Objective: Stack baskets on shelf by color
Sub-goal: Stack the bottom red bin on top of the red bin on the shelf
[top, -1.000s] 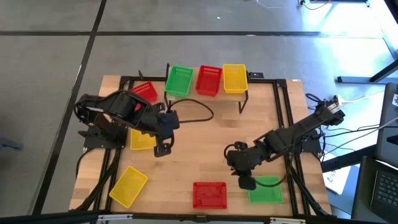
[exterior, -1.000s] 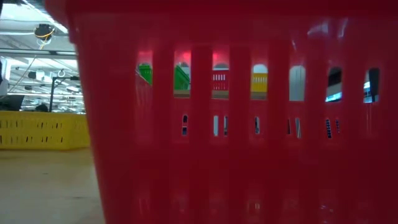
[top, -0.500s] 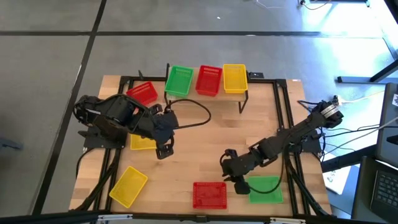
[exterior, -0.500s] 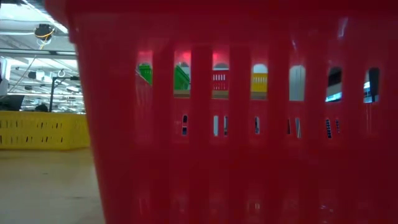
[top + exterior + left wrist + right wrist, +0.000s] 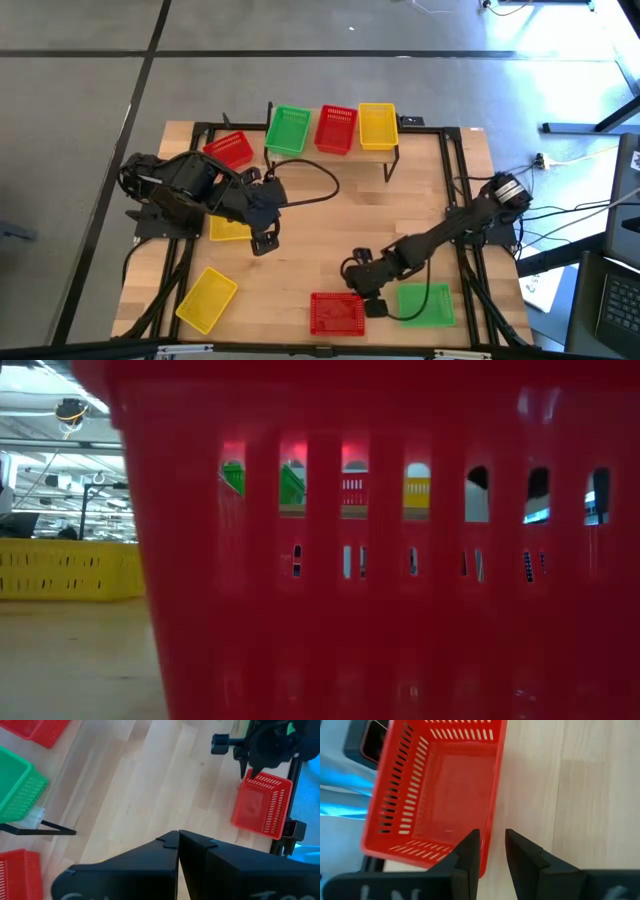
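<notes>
On the shelf at the table's far side stand a green basket, a red one and a yellow one. Another red basket rests on its bottom near the front edge. My right gripper is open at this basket's right end. One finger is over the basket's inside and the other over the bare table, astride its long wall near a corner. No touch shows. My left gripper hangs shut and empty above the table's left half.
A green basket lies just right of my right gripper. A yellow basket sits front left, another yellow one under my left arm, and a red one back left. The front red basket fills the low view.
My right gripper has come down and gone toward the table's left, from above the green basket to the front red basket's right end, staying open. The baskets have not moved.
</notes>
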You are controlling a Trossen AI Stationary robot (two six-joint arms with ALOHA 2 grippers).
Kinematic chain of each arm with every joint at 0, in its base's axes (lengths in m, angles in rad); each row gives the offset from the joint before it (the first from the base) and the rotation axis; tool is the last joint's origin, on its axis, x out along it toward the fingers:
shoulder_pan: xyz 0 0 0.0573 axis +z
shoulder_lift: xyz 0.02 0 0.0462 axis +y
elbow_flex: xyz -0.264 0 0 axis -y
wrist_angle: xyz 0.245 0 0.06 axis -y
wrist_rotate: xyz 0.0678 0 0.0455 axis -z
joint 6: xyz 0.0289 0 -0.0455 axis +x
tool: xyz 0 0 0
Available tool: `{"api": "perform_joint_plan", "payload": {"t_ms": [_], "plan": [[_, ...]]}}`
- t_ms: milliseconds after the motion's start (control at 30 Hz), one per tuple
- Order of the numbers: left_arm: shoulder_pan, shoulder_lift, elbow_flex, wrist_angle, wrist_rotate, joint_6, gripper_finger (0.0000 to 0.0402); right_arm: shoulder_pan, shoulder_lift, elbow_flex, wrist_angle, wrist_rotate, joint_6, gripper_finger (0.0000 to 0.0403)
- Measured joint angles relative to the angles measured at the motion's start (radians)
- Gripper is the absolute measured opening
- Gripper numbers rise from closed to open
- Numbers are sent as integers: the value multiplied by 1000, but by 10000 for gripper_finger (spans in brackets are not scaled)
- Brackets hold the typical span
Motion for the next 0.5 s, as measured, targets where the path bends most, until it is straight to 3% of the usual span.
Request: {"api": "perform_joint_plan", "payload": {"t_ms": [500], "plan": [[0,0,0,0,0,0,0,0,88,0,32,0,9,87]]}}
